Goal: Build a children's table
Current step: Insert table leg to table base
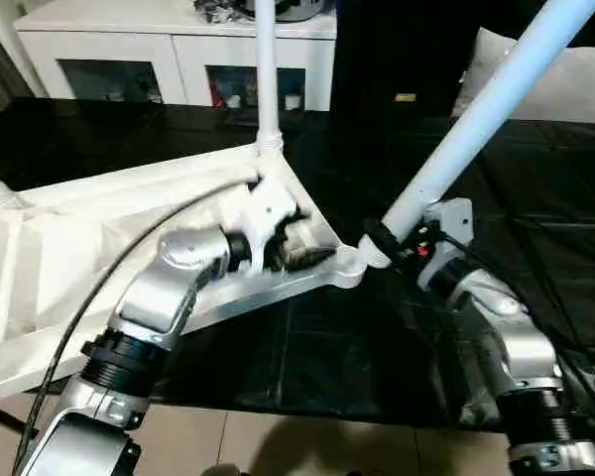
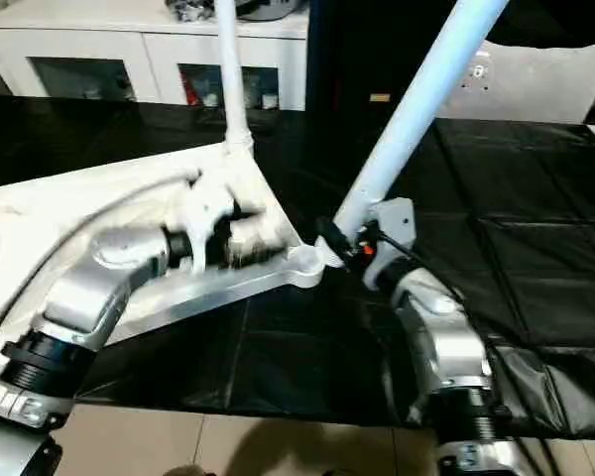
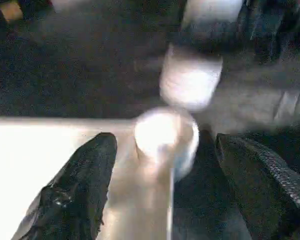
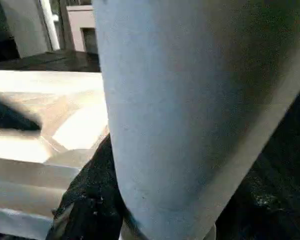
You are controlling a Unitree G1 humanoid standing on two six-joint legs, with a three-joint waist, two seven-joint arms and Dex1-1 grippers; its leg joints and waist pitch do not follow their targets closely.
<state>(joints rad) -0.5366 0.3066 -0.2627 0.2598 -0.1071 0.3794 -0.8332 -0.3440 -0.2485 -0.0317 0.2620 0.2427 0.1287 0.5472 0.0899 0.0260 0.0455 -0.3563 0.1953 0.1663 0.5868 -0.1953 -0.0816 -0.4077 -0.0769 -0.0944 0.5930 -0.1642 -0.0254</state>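
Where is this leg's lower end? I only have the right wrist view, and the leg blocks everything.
Observer: The held leg leans, its end just beside the near socket, not seated.
Operator: Any legs fitted?
Observer: One upright leg stands in the far corner.
Operator: And the left arm?
Observer: The left jaws stand open astride that near socket, at the edge of the top.

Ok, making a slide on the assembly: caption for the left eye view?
Right claw holds a tilted white leg at the upturned table top's corner socket; left claw alongside.
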